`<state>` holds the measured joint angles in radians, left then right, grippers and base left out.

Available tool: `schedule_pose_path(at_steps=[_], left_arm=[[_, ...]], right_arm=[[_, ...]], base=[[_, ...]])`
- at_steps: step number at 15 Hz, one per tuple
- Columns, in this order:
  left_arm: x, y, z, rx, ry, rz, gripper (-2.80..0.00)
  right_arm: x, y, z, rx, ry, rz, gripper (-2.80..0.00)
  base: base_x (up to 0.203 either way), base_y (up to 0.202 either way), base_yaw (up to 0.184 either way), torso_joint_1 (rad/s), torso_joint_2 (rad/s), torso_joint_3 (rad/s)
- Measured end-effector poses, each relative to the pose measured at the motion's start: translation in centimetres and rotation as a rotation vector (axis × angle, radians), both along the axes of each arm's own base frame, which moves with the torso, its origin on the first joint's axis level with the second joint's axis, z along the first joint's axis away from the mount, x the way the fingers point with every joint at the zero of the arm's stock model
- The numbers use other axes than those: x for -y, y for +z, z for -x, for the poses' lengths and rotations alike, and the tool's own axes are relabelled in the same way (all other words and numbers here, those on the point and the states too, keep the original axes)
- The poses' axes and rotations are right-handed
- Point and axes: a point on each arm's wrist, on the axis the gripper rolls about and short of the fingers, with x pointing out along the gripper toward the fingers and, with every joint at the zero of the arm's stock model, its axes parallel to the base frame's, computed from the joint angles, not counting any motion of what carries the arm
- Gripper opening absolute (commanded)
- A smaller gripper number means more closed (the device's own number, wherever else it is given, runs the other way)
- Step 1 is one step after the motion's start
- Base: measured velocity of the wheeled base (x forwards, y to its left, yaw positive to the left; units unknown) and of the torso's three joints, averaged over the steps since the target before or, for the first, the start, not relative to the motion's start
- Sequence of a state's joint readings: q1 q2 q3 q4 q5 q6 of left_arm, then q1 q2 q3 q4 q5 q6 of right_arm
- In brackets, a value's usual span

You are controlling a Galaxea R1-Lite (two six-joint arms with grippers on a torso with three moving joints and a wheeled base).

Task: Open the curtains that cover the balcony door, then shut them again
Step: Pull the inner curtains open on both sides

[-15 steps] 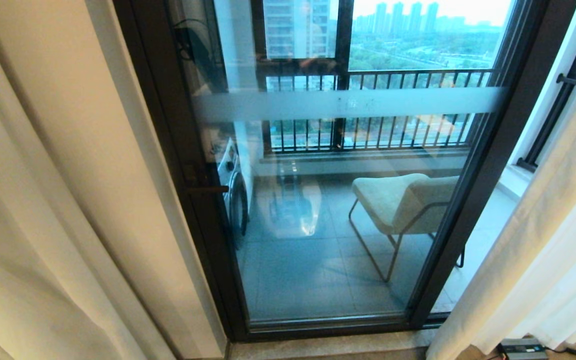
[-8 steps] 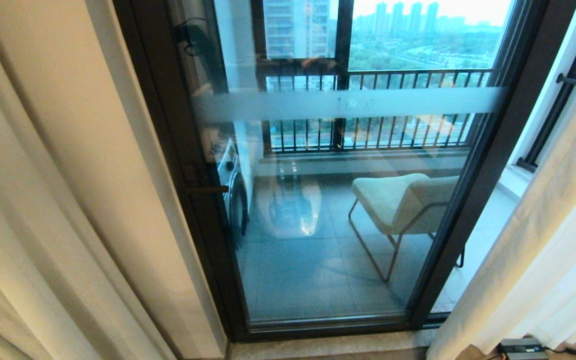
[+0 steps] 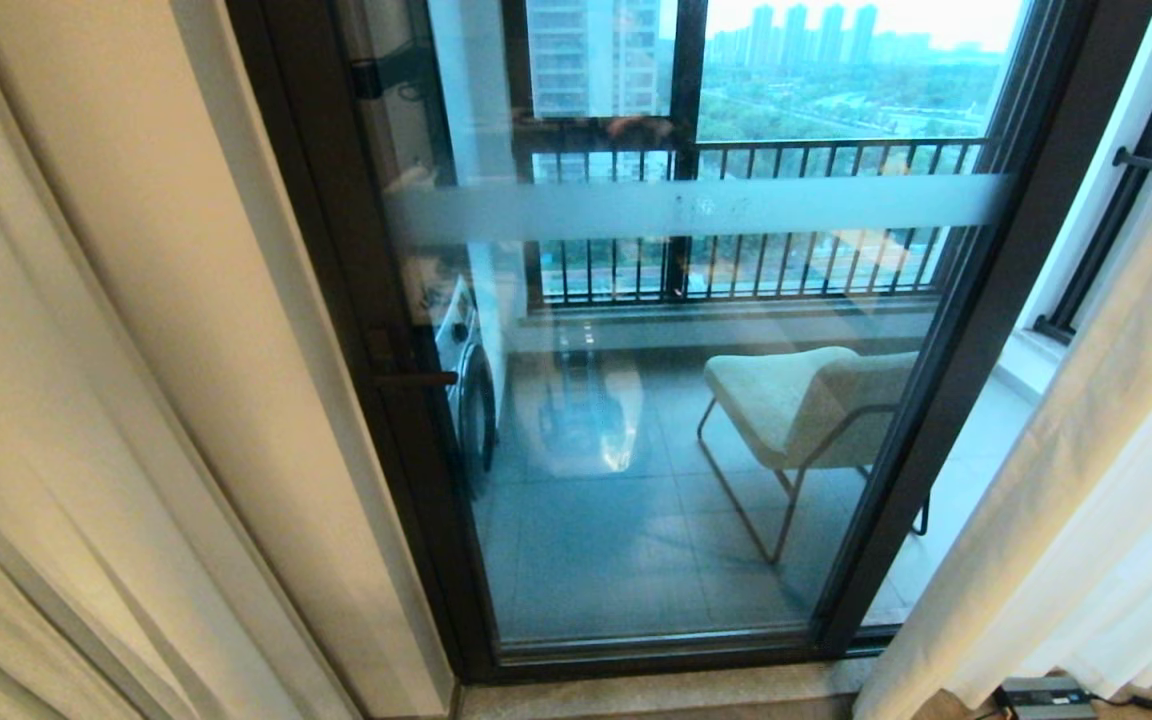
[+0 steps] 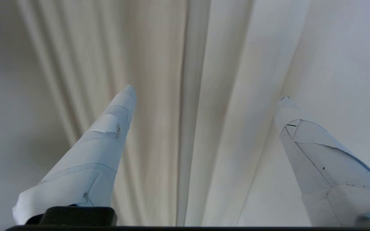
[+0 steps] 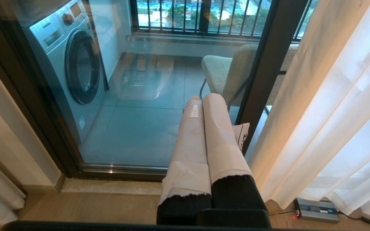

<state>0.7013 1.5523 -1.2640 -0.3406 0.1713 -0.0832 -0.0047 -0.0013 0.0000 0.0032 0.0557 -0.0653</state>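
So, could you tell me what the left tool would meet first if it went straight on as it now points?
Most likely the curtains: the open left tool faces their pleats, though depth is unclear.

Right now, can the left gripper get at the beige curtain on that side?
Probably yes: the left gripper is open and faces the beige curtain's folds, with nothing between them. Whether it touches the fabric, I cannot tell.

Left curtains hang smoother, folds shifted
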Motion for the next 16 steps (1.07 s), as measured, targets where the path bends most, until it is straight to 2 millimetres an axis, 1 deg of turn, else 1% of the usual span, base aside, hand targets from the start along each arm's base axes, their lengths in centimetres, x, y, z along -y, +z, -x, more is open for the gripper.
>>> schedule_pose_path(at_steps=[3, 4, 7, 9, 13, 16], left_arm=[[2.6, -1.8, 3.2, -0.035, 0.004, 0.029, 0.00], [3.6, -2.3, 4.3, -0.043, 0.004, 0.032, -2.80], [5.9, -3.5, 7.0, -0.061, 0.001, 0.028, -2.80], [6.8, -3.8, 8.1, -0.054, 0.001, 0.021, -2.80], [7.6, -3.8, 9.0, -0.040, 0.005, 0.010, -2.80], [8.4, -4.5, 9.3, -0.048, -0.022, 0.015, -2.80]], right_arm=[[0.0, 0.0, 0.0, 0.000, 0.000, 0.000, -2.80], [0.0, 0.0, 0.0, 0.000, 0.000, 0.000, -2.80], [0.0, 0.0, 0.0, 0.000, -0.001, 0.000, -2.80], [0.0, 0.0, 0.0, 0.000, 0.000, 0.000, -2.80], [0.0, 0.0, 0.0, 0.000, 0.000, 0.000, -2.80], [0.0, 0.0, 0.0, 0.000, 0.000, 0.000, -2.80]], base=[[0.000, 0.000, 0.000, 0.000, 0.00, 0.000], [0.000, 0.000, 0.000, 0.000, 0.00, 0.000], [0.000, 0.000, 0.000, 0.000, 0.00, 0.000], [0.000, 0.000, 0.000, 0.000, 0.00, 0.000], [0.000, 0.000, 0.000, 0.000, 0.00, 0.000], [0.000, 0.000, 0.000, 0.000, 0.00, 0.000]])
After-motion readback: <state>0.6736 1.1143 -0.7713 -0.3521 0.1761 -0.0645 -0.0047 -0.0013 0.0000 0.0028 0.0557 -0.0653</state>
